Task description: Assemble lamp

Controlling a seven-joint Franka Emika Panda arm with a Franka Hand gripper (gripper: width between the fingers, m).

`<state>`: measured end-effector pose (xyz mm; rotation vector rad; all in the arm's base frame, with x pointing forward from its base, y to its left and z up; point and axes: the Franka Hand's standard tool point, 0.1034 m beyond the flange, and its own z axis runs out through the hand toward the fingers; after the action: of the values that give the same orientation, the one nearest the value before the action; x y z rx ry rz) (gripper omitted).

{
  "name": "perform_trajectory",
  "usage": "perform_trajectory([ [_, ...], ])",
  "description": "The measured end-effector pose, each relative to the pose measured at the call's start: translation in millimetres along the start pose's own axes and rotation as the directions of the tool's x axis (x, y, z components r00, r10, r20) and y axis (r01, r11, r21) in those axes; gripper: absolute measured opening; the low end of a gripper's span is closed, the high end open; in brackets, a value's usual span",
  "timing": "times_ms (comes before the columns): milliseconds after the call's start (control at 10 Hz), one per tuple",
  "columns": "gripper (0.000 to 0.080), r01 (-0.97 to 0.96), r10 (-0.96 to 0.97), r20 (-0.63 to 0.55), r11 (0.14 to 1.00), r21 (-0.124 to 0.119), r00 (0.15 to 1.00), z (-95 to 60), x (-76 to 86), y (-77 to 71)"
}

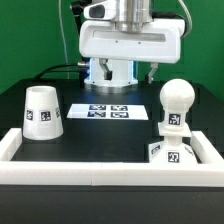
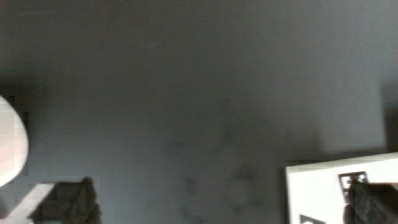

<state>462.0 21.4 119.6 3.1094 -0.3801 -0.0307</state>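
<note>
Exterior view: one shade (image 1: 41, 112), one bulb (image 1: 175, 104) atop one base (image 1: 172, 151), hand visibly open.

A robotics lab: marker board (image 1: 108, 110), black table (image 1: 100, 145), green backdrop (image 1: 30, 40).

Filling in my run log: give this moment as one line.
gripper: raised at back, open | bulb: on base | shade: apart, exterior view's left | marker board: mid-table
</note>
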Motion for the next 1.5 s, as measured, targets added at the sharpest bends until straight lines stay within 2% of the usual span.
perform_trajectory([
  [400, 0.0699, 0.016, -0.016, 0.002, 1.0, -0.001, 1.0, 0.7, -0.4, 2.1],
  [500, 0.0699, 0.12, -0.12, 0.009, 0.993, -0.001, 0.993, 1.5, -2.5, 20.7],
  [600, 0.0699, 0.154, -0.154, 0.006, 0.988, 0.0, 0.988, -2.1, 0.2, 47.6],
  [800, 0.0699, 0.223, -0.223, -0.009, 0.975, 0.003, 0.975, -8.4, 10.1, 80.4],
  [1000, 0.0699, 0.259, -0.259, -0.014, 0.966, 0.012, 0.966, -5.2, 17.5, 112.6],
  [1200, 0.0699, 0.272, -0.272, -0.013, 0.962, 0.006, 0.962, -2.4, 24.4, 132.9],
  [1500, 0.0699, 0.274, -0.274, -0.011, 0.962, 0.006, 0.962, -1.6, 23.7, 130.8],
])
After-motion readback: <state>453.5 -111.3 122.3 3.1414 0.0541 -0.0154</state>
